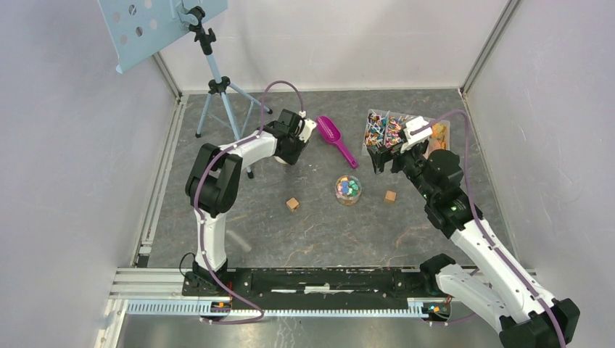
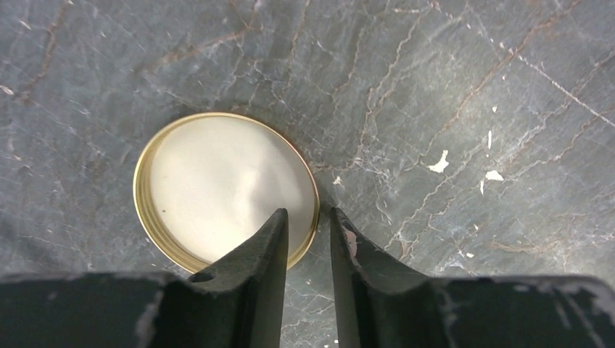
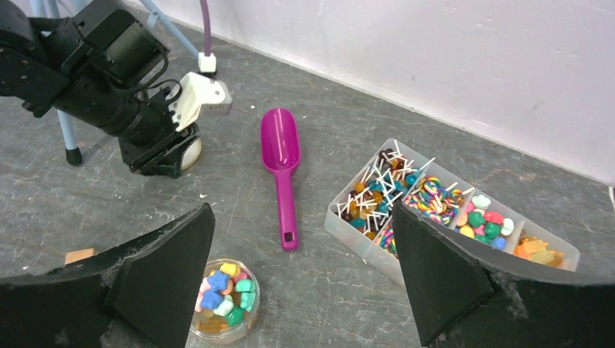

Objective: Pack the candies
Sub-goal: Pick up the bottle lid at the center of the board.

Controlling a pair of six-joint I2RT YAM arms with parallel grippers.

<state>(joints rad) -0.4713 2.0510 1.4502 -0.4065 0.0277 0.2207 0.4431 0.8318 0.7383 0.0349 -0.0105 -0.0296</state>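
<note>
A small clear jar [image 1: 348,189] holding coloured candies [image 3: 221,290] stands open at mid-table. Its gold-rimmed lid [image 2: 225,185] lies flat, inside up, under my left gripper [image 2: 308,212]. The fingers stand a little apart and straddle the lid's right rim, closing on it. My right gripper [image 3: 301,210] is wide open and empty, hovering between the jar [image 3: 223,301] and a clear divided tray [image 3: 362,243] of lollipops and sweets. A magenta scoop [image 3: 280,152] lies empty on the table between the two arms.
Two brown wooden cubes [image 1: 292,204] [image 1: 390,196] sit left and right of the jar. A tripod [image 1: 217,87] carrying a pale blue perforated panel [image 1: 145,25] stands at the back left. White walls enclose the table. The tray [image 1: 373,114] sits at the back right.
</note>
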